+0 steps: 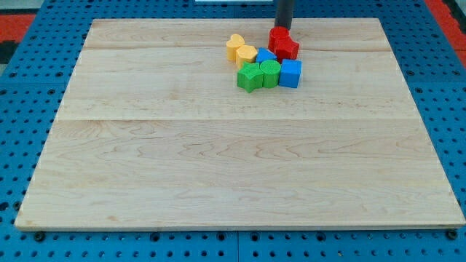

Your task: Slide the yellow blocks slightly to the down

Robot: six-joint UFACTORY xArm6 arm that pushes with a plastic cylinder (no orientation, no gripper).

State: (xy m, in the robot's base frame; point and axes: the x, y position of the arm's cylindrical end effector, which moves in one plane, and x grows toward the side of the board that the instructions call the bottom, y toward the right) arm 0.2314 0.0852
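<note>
— Yellow blocks [235,46], have they gone down at all, would you say?

— Doesn't look like it to me. Take the bench [218,167] first: nearly all of it is bare, and everything is bunched together near the view's top edge, a bit right of the middle. The two yellow blocks sit touching each other on the left end of that bunch, with open wood to their left. My guess is the slide is all still to do.

— And the arm?

— All you see is the dark rod [283,11], coming straight down from the view's top. It has no hand, so there's nothing to open or close, and it holds nothing. The tip [282,29] is right at the top side of the red blocks [285,46]. Whether it touches them, I can't tell.

— So not at the yellows.

— No, it's up and to the right of them. Below the reds are the blue blocks [290,73], and the green blocks [250,76] sit just under the yellows' right side. It would need to come round above the yellows, I reckon.
</note>
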